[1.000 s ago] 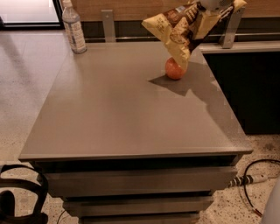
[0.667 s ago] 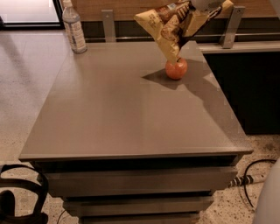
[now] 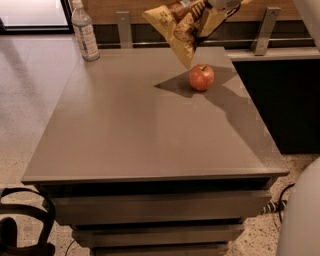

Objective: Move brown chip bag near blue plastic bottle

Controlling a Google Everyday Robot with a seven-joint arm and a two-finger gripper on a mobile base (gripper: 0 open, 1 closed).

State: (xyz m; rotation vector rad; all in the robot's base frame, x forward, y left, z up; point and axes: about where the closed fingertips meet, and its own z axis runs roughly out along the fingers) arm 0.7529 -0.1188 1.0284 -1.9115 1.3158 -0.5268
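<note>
The brown chip bag (image 3: 182, 27) hangs in the air above the far right part of the table, tilted, with its tip pointing down toward the apple. My gripper (image 3: 220, 6) is at the top edge of the view, shut on the bag's upper right end. The blue plastic bottle (image 3: 84, 32) stands upright at the table's far left corner, well to the left of the bag.
A red apple (image 3: 201, 77) sits on the grey table (image 3: 150, 130) just below and right of the bag. Metal rail posts (image 3: 265, 30) and a dark counter lie behind and to the right. A black cable loop (image 3: 20, 220) lies on the floor at lower left.
The gripper and the chip bag have moved left, away from above the apple and toward the bottle. The apple and bottle have not moved.
</note>
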